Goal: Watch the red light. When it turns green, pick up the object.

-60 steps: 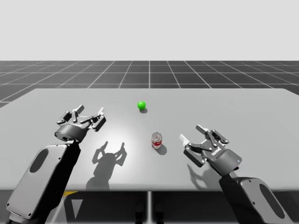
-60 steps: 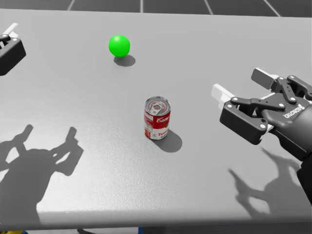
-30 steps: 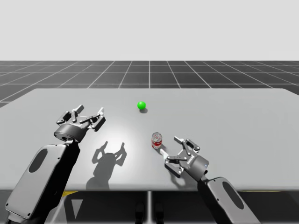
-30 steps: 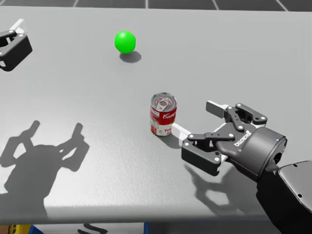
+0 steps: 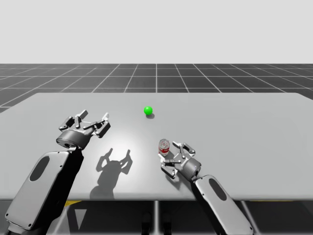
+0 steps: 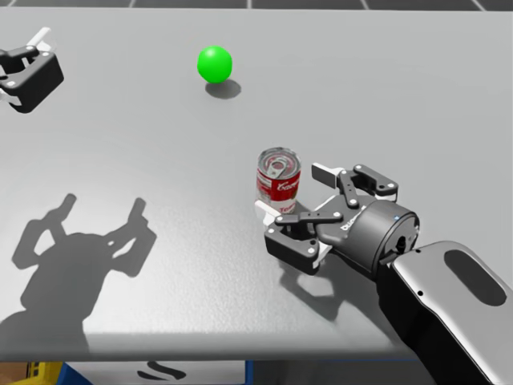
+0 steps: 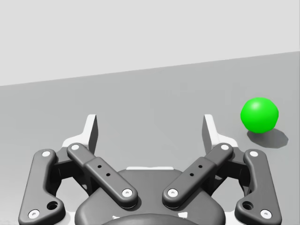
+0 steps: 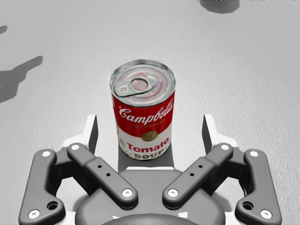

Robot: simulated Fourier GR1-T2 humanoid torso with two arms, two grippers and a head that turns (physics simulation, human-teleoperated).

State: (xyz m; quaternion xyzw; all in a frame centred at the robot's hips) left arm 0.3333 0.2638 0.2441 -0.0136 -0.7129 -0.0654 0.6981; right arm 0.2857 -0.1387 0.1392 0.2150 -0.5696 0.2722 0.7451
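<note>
Your right arm has been pushing in toward the middle over the last half second. The right end effector (image 5: 168,155) (image 6: 292,192) (image 8: 150,126), which was sitting just short of the red-and-white can (image 5: 164,147) (image 6: 278,175) (image 8: 143,108), is now reaching around it. The can itself has not shifted; it is standing upright on the tabletop (image 5: 244,122), pull-tab lid facing up. In the right wrist view you are seeing it between the two fingers, which are spread wide with a gap showing on each side, so nothing is gripping it. The can is sitting out by the fingertips, with a gap between it and the palm.

Your left end effector (image 5: 93,117) (image 6: 20,56) (image 7: 150,129) is hanging above the tabletop well away from the can, fingers also spread wide and holding nothing, exactly where it was. The light (image 5: 148,110) (image 6: 215,63) (image 7: 259,115) is glowing green, resting on the tabletop beyond the can and ahead of the left end effector, off to one side of its fingers.
</note>
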